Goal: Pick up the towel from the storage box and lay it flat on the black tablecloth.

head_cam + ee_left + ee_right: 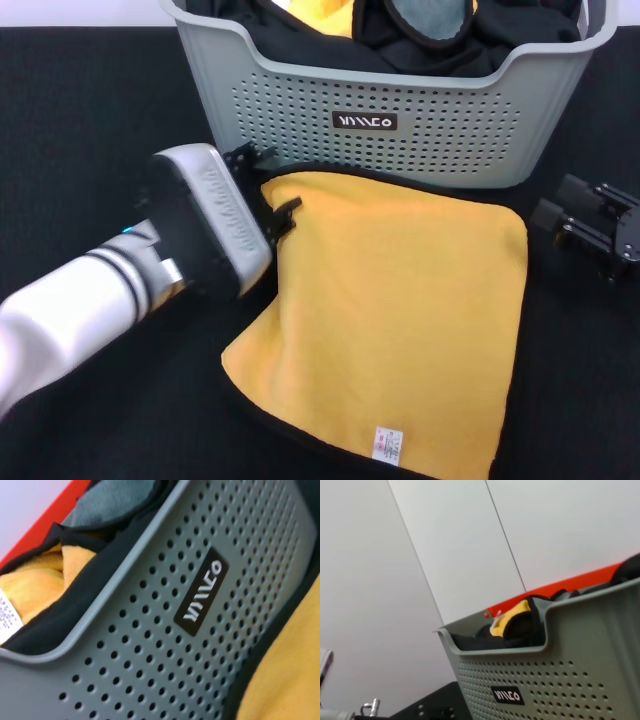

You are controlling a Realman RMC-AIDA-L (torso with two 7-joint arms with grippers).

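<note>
1. You get even, diffuse light in the head view; the towel (pixel 400 310) reads bright and saturated with no glare.
2. The black tablecloth (pixel 70 130) soaks up light, so you can hardly see shadows on it.
3. The left gripper (pixel 262 190) and its arm look soft and slightly blurred close to the lens.
4. In the left wrist view, the storage box (pixel 150 645) is softly focused, its label legible.
5. In the right wrist view, the wall is pale and evenly lit.

The orange-yellow towel (pixel 400 310) lies flat on the black tablecloth (pixel 70 110), at 6 o'clock from the grey storage box (pixel 400 110).
</note>
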